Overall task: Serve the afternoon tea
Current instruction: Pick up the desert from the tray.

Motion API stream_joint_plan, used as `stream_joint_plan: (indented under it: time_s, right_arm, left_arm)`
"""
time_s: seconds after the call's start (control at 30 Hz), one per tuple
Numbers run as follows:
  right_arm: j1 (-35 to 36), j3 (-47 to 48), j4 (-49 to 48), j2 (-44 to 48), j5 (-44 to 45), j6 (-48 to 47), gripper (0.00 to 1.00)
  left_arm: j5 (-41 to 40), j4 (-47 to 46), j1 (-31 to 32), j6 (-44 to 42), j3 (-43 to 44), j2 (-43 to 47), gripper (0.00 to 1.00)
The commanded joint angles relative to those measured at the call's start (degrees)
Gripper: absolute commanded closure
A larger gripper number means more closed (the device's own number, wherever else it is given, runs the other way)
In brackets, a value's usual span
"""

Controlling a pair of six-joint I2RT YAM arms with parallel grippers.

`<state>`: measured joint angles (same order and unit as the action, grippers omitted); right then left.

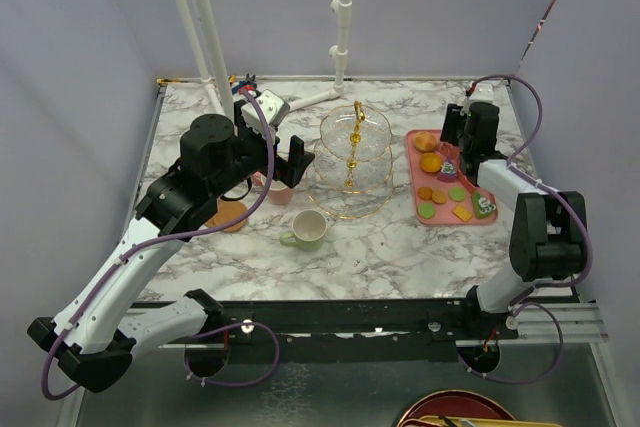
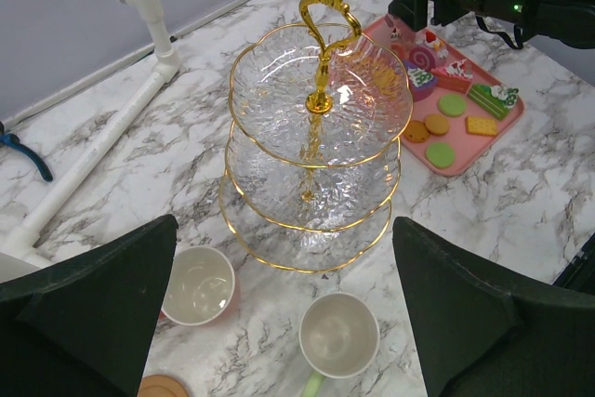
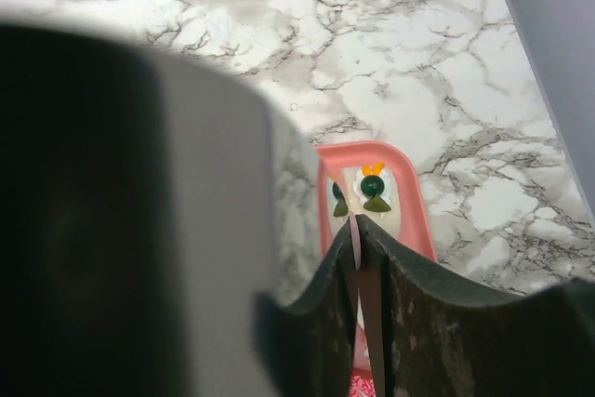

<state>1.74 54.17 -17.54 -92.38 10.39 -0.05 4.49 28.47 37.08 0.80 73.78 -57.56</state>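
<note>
Brown coaster (image 1: 230,215) lies at the left of the overhead view, with the pink mug (image 1: 277,193) just beside it. My left gripper (image 1: 278,165) hangs above, fingers spread wide. The pale-green mug (image 1: 308,230) stands lower centre and the glass stand (image 1: 355,162) mid-frame. At right, sweets (image 1: 431,162) lie on the pink tray (image 1: 410,169). My right gripper (image 1: 452,147) is over its upper end; I cannot tell whether those fingers hold anything.

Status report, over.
Left claw open by pink mug, green mug. Right claw low over sweets on pink tray, grip unclear. Three-tier stand empty. Nothing blocks tray-to-stand path.
</note>
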Motion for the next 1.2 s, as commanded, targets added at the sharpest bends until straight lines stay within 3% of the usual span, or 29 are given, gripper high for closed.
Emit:
stream_joint_plan:
  time_s: [0.0,0.33,0.6,0.93,1.17]
  right_arm:
    - [-0.5,-0.31,-2.49,-0.7,-2.29,-0.12,0.42]
    - [-0.48,-1.59,-2.19,3.16,-2.02,1.77,0.74]
    - [-0.5,-3.69,-1.56,9.8,1.79,2.14,0.86]
    - [4.75,-9.82,2.66,22.04,-4.03,8.08,0.87]
    - [11.58,-12.37,3.61,24.4,-6.18,10.63,0.87]
  left_arm:
    - [0.35,0.02,-0.25,-0.53,0.36,0.89,0.01]
    - [0.45,-0.07,-0.3,-0.53,0.34,0.7,0.01]
    - [0.61,-0.26,-0.3,-0.53,0.14,0.58,0.01]
    - [0.98,-0.5,-0.33,-0.53,0.57,0.35,0.01]
    - [2.24,-1.31,-0.34,-0.53,-0.03,0.45,0.01]
